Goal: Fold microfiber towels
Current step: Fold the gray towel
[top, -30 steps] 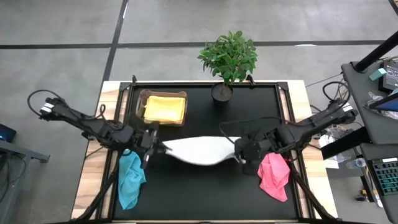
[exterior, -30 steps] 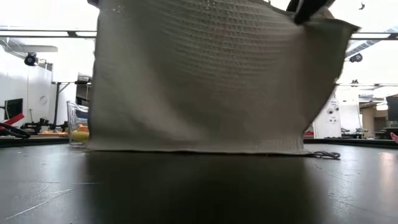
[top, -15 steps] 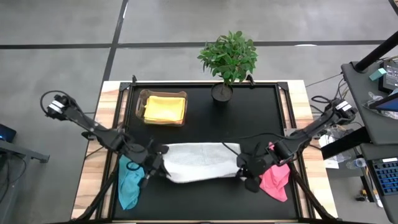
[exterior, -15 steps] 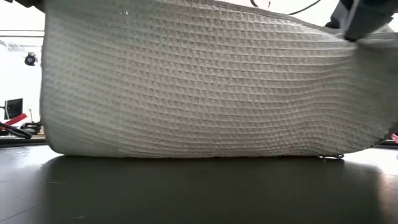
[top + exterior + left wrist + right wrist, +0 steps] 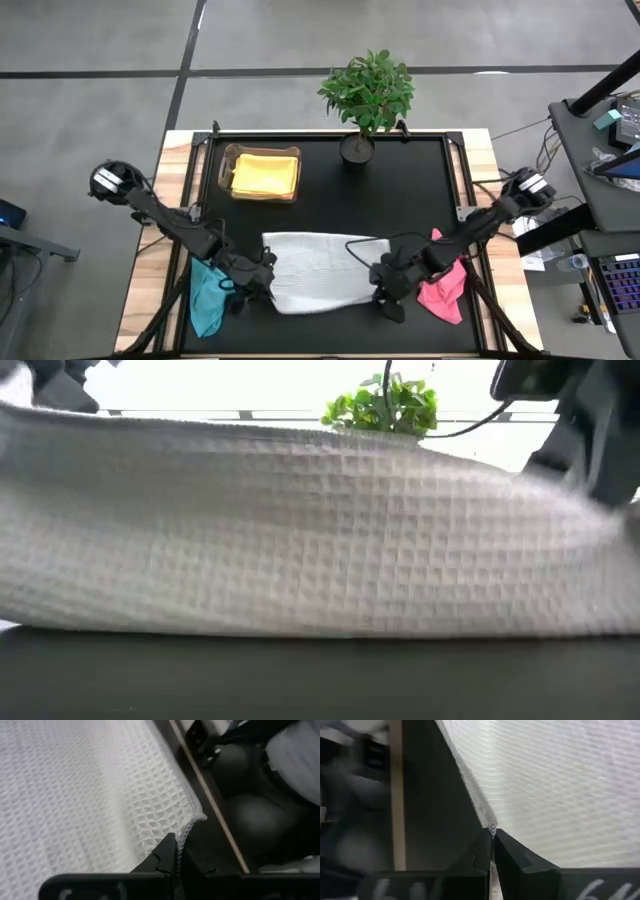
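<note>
Black bench top [image 5: 330,190] on a wooden frame carries four towels: a white towel [image 5: 318,271] spread near the front edge, a teal towel [image 5: 205,298] at front left, a pink towel [image 5: 443,285] at front right, and a yellow towel [image 5: 265,175] in a clear box [image 5: 224,165] at the back beside a potted plant [image 5: 367,95]. Both arms reach low over the front of the bench, the left gripper [image 5: 258,292] and right gripper [image 5: 385,290] each with fingers clenched on a front corner of the white towel. Open black surface lies between the white towel and the back edge.

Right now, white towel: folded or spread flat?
Spread, not folded: the white towel lies as one open sheet on the table, both grippers pinching its near corners.
</note>
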Robot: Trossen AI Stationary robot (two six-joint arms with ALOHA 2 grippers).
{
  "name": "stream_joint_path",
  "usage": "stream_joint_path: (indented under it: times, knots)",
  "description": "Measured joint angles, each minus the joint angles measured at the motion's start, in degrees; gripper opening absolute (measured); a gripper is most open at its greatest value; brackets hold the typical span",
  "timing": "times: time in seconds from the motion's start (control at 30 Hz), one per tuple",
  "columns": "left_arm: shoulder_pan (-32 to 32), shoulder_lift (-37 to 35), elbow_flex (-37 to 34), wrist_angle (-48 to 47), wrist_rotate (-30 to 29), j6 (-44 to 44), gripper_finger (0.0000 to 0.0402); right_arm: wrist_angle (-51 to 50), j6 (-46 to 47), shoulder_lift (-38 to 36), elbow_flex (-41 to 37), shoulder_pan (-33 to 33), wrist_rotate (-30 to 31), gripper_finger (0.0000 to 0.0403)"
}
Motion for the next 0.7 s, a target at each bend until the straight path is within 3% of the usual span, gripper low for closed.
stream_joint_path:
  times: [0.3,0.43,0.57,0.7]
  knots:
    - [0.6,-6.0,0.0,-14.8,-14.3,-1.4,0.0000,-23.3,-10.3,3.8,9.5,-6.4,5.9,0.0008]
    - [1.4,-12.9,1.7,-17.6,-22.3,3.6,0.0000,-39.1,-16.4,1.6,16.7,-8.9,12.5,0.0008]
    - [5.6,-21.5,5.1,-20.7,-29.9,10.8,0.0000,-54.7,-21.3,-1.4,25.4,-12.0,23.5,0.0008]
    - [13.2,-29.1,8.2,-20.2,-32.3,17.9,0.0000,-60.1,-26.8,-5.2,32.7,-16.3,30.0,0.0008]
